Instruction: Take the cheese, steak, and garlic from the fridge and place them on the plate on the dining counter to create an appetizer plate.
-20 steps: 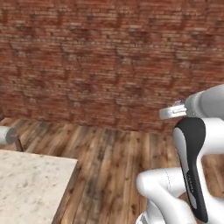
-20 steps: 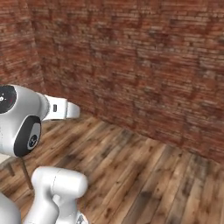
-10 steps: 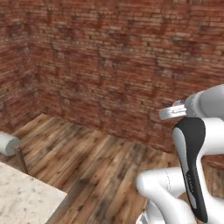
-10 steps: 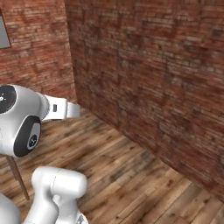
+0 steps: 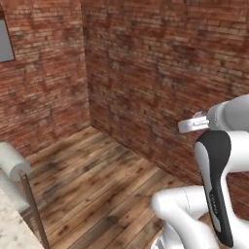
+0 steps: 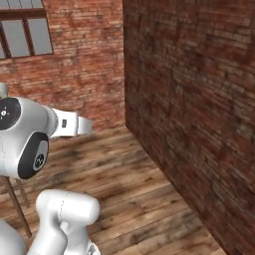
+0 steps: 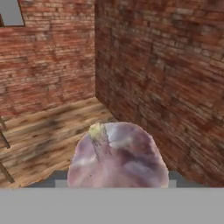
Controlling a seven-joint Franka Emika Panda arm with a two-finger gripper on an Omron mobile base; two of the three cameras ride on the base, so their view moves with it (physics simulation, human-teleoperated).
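Observation:
The garlic, a pale pinkish-purple bulb with a yellowish pointed tip, sits huge and close at the bottom of the hand view. My gripper is shut on it, and the bulb hides most of the fingers. A beige speckled corner of the dining counter shows at the lower left of the left base view. The cheese, steak, plate and fridge are out of view. My arm is folded high in front of the base in both base views.
Red brick walls meet in a corner ahead, above a wooden plank floor. A window is set in the left wall. A pale stool on a thin dark leg stands beside the counter.
The whole scene has swept sideways in both base views, so the base has turned. The wall corner and window have come into view, and the counter has slid off to the left. The arm's pose is unchanged.

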